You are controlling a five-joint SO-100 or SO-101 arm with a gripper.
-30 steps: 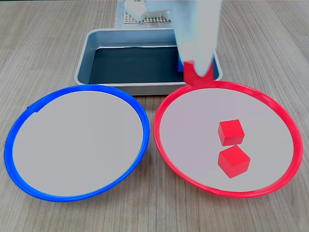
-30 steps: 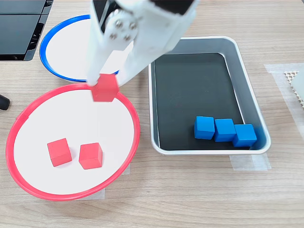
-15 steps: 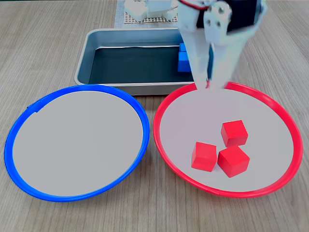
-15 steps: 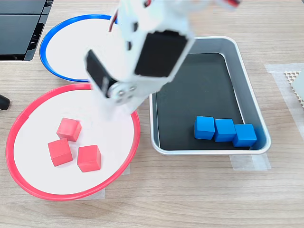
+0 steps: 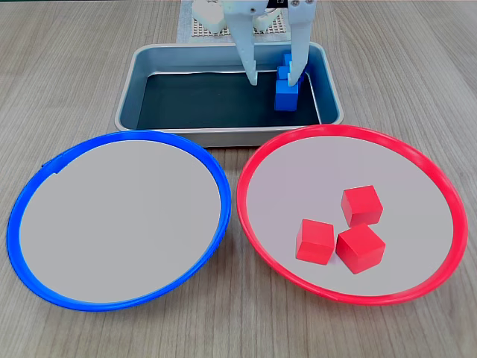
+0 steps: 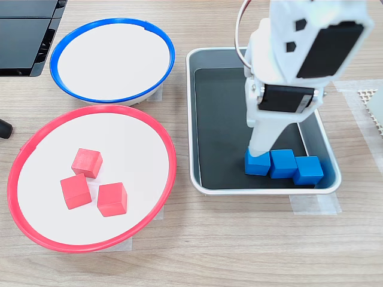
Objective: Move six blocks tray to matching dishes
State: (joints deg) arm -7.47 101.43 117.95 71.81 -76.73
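Three red blocks point(image 5: 343, 230) point(image 6: 88, 183) lie close together in the red-rimmed dish point(image 5: 262, 163) point(image 6: 140, 143). The blue-rimmed dish point(image 5: 119, 216) point(image 6: 114, 60) holds nothing. In the grey tray point(image 5: 131, 92) point(image 6: 224, 119), three blue blocks point(image 6: 283, 164) sit in a row against one end wall; a fixed view shows the nearest one point(image 5: 286, 95). My gripper point(image 5: 274, 77) point(image 6: 258, 149) hangs open over the tray, fingers spread and pointing down, just above the end block of the row. One fingertip point(image 5: 297, 74) is at that block, and nothing is held.
A white mesh pad point(image 5: 223, 30) point(image 6: 372, 101) lies on the wooden table beyond the tray's far end. A black flat object point(image 6: 24, 36) occupies one table corner. Tape strips point(image 6: 314, 204) hold the tray down.
The third red block was dropped into the red dish beside the other two. My gripper opened and swung from the red dish's rim to above the blue blocks in the tray.
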